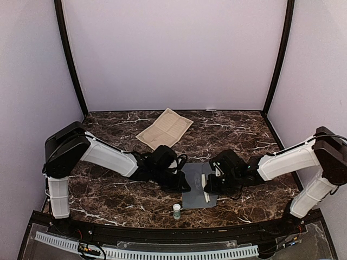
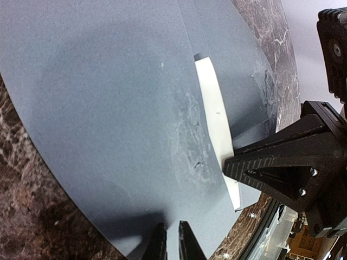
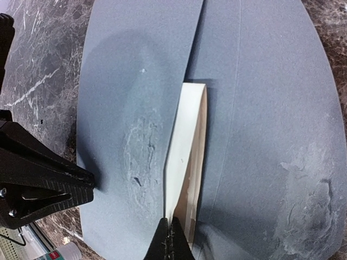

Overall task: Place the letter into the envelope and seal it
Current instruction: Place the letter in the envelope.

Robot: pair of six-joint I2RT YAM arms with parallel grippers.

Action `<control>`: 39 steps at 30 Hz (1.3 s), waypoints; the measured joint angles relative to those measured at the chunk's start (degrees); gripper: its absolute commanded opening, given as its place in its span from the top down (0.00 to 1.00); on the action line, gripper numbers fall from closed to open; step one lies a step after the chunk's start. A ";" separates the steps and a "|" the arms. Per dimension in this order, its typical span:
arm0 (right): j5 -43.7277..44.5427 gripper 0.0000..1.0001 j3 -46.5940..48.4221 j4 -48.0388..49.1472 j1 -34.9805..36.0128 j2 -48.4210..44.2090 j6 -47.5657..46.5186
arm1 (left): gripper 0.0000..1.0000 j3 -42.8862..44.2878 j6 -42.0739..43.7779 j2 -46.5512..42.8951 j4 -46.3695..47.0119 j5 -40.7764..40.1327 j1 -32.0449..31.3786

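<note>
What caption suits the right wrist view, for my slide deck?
Right gripper shut on the cream strip atop the grey envelope.

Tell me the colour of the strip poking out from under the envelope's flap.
Cream-white strip against the slate-grey envelope; the right wrist view shows it best.

The envelope (image 3: 260, 108) is showing as matt slate-grey paper, smooth over most of its face but scuffed and roughened in pale, torn-looking patches where the surface fibres are lifting. The letter (image 3: 187, 146) poking from it is looking like cream paper, smooth and faintly sheened. The tabletop (image 1: 244, 130) is presenting a dark brown marble pattern with white veins, polished and slightly glossy. The left tool (image 2: 172, 244) and right tool (image 3: 172, 241) are appearing as black hard plastic with a fine ribbed, matt texture. The tan printed sheet (image 1: 164, 128) is lying as flat matt paper.
</note>
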 measured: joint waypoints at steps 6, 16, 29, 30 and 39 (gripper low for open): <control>0.26 1.00 0.00 0.07 0.00 -0.07 0.04 | 0.83 0.24 0.70 -0.17 -0.59 -0.94 -0.04; 2.01 1.00 0.00 -2.12 0.00 -2.60 0.09 | 0.68 -0.79 1.73 -6.51 -4.57 -7.52 -0.04; 2.21 1.00 0.00 -2.47 0.00 -2.60 0.09 | 0.63 -3.08 0.28 -6.67 -5.46 -8.46 -0.04; 2.21 1.00 0.00 -2.47 0.00 -2.60 0.09 | 0.64 -3.08 0.26 -6.60 -5.44 -8.44 -0.04; 2.19 1.00 0.00 -2.23 0.00 -1.95 0.26 | 0.72 -2.95 -0.02 -4.85 -4.17 -7.52 -0.04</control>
